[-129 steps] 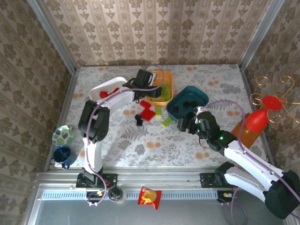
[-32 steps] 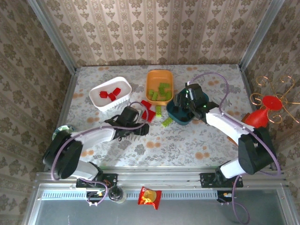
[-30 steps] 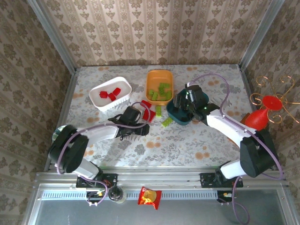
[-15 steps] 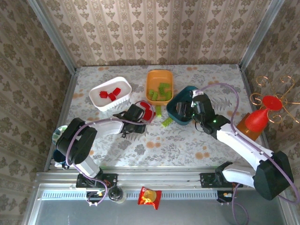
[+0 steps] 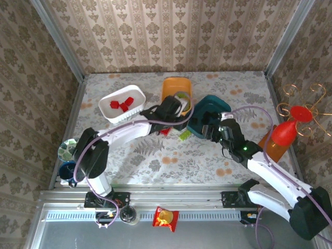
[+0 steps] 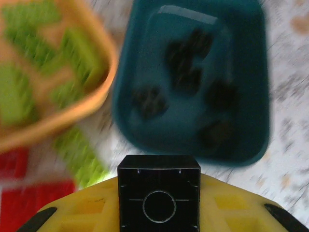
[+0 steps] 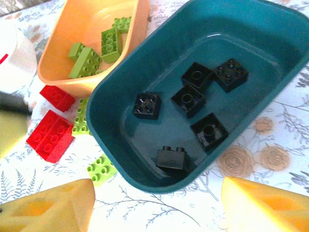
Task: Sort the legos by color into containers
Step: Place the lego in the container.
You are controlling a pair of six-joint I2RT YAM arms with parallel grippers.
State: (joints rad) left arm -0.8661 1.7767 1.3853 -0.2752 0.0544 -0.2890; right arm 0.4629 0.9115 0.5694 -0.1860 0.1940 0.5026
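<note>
Left claw (image 6: 159, 218) clamped a small black studded plastic brick (image 6: 159, 186), facing the dark teal plastic tub (image 6: 244, 63) of matching blacks; right claw (image 7: 157, 208) gaped open.

No legible text or signs

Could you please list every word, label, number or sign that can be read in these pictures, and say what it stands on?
None can be read.
Red packet, bottom of the top view: yellow print, too small to read.
Black brick: a moulded circle and lines, no letters.
</note>
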